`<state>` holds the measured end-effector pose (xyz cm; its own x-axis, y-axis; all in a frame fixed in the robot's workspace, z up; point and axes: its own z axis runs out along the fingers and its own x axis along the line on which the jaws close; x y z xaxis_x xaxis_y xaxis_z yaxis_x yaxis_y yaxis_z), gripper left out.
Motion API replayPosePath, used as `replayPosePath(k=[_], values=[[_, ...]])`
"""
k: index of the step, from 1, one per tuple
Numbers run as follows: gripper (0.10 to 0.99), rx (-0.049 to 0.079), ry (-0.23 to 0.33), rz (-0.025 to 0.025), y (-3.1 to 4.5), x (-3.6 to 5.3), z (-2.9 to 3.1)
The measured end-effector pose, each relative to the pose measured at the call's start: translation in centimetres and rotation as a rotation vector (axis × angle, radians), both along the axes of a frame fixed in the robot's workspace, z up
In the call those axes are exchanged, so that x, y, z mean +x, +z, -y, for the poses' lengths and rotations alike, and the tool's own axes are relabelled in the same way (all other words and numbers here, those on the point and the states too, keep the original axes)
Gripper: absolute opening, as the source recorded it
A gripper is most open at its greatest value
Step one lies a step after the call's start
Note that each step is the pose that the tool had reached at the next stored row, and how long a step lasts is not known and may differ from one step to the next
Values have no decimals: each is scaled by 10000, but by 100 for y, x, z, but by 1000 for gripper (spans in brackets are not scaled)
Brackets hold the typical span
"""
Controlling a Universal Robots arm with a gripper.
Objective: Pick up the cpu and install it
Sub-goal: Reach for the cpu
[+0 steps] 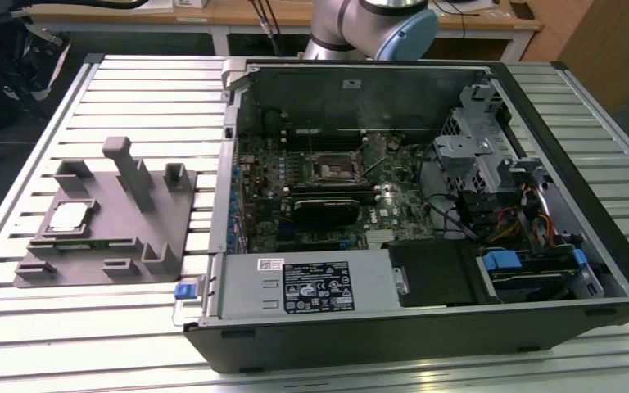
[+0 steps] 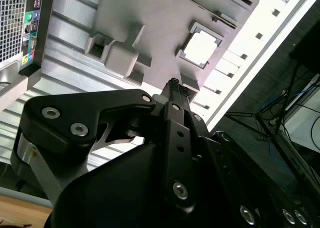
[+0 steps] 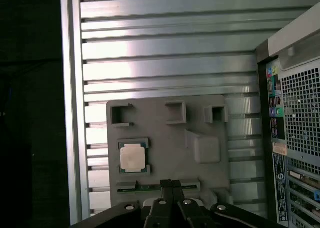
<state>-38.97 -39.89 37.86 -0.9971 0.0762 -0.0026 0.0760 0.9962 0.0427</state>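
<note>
To pick it up cleanly, I'd say the gripper point(image 3: 171, 184) must centre over the cpu point(image 3: 133, 157) and square to its edges. Its fingers are pressed together, holding nothing. The cpu lies flat in the grey holder point(image 1: 128, 246) on the worktop point(image 1: 151, 90), well below the gripper and off to one side.

The cpu point(image 1: 71, 216) lies in a recess on the fixture block point(image 1: 79, 270), which rests on the table point(image 1: 128, 98). The computer case point(image 1: 402, 344) lies just beside the block, on the exterior view's right. Inside the case, the socket point(image 1: 333, 169) sits on the motherboard point(image 1: 402, 201).
</note>
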Motion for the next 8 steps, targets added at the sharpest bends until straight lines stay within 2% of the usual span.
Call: replayPosePath(k=[8], values=[[106,0,0,0,-8,-159,0]])
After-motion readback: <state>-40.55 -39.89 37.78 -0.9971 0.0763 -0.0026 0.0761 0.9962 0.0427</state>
